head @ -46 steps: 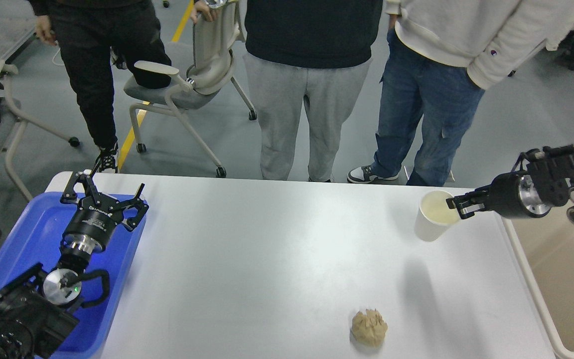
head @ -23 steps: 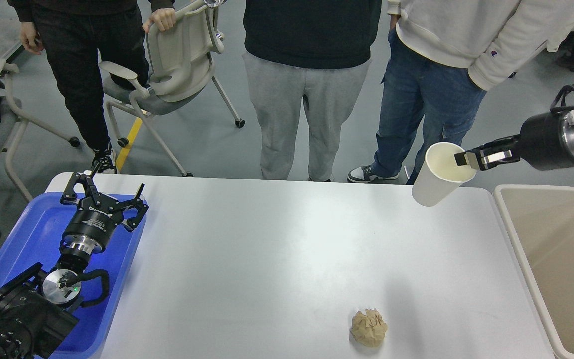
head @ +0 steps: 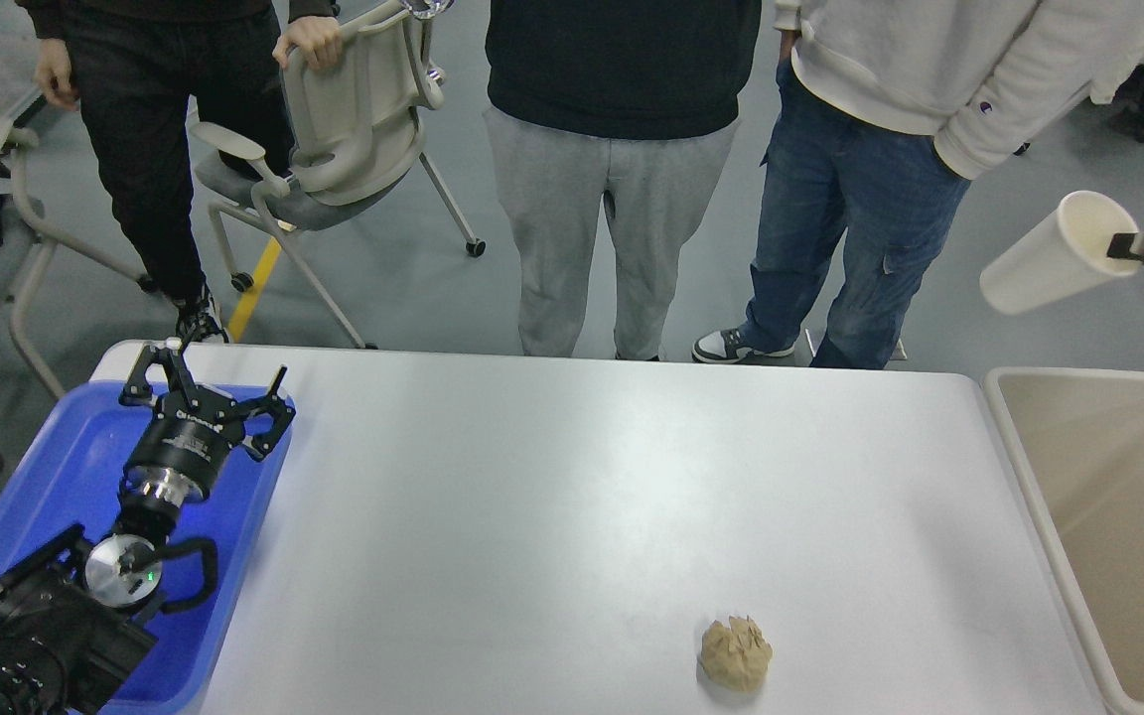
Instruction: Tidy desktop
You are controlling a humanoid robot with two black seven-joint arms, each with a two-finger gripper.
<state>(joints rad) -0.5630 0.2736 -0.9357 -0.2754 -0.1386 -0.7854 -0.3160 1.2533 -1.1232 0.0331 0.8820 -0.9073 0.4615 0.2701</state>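
The white desktop [head: 572, 516] fills the middle of the head view. A crumpled beige paper ball [head: 736, 652] lies on it near the front right. My right gripper [head: 1136, 244] is at the far right edge, high above the table, shut on the rim of a white paper cup [head: 1054, 255] that hangs tilted in the air beyond the beige bin. My left gripper [head: 210, 385] is open and empty, held over the far end of the blue tray [head: 46, 477] at the left.
A beige rectangular bin [head: 1118, 526] stands against the table's right edge. Three people [head: 622, 149] stand along the far edge, one holding a grey wheeled chair [head: 344, 129].
My right gripper has lifted the cup off the desktop and carried it up and to the right, past the table's edge. The left arm has not moved. The chair was turned.
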